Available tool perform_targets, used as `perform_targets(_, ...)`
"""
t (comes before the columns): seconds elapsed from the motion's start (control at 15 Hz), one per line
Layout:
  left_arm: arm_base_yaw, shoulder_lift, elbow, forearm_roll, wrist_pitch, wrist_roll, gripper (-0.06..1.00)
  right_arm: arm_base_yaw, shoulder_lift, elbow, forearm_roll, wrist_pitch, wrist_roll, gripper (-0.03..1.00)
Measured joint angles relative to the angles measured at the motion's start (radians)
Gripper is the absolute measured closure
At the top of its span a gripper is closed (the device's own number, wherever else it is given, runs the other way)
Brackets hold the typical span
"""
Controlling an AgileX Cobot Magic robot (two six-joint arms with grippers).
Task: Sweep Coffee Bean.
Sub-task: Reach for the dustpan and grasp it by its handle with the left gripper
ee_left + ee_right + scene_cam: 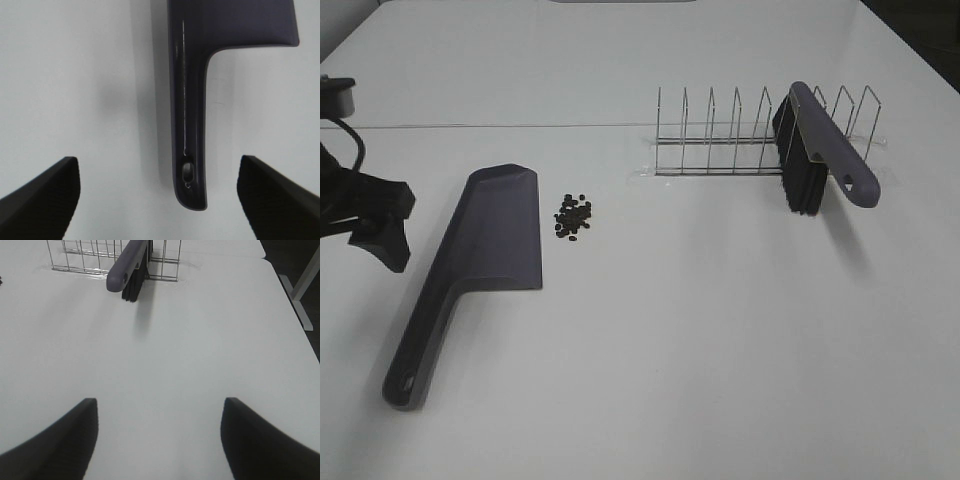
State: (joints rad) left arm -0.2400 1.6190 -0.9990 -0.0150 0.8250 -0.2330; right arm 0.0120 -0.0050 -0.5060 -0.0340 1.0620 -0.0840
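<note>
The coffee beans [572, 216] lie in a loose dark cluster on the white table, just right of the grey dustpan's blade [500, 230]. The dustpan lies flat, its handle [415, 350] pointing toward the table's front. A grey brush with black bristles [815, 150] leans in a wire rack [740, 135]. My left gripper [382, 220] is open and empty at the left edge, left of the dustpan. In the left wrist view the gripper [157, 160] is open, with the dustpan handle [189, 125] between the fingers. My right gripper [160, 402] is open and empty, well short of the brush [131, 265].
The wire rack [100, 255] stands at the back right of the table. The table's right edge and a table leg [305, 280] show in the right wrist view. A seam [520, 125] crosses the table behind the dustpan.
</note>
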Motion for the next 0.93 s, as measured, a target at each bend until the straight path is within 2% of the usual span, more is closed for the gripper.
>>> perform_targets(0.27, -0.06, 0.109, 0.0, 0.015, -0.046, -0.052, 0.14, 0.0, 0.0, 0.0, 0.0, 0.0, -0.001, 0.29)
perform_targets(0.93, -0.063, 0.32, -0.001, -0.001, -0.27, -0.064, 0.15, 0.0, 0.0, 0.0, 0.0, 0.0, -0.001, 0.29)
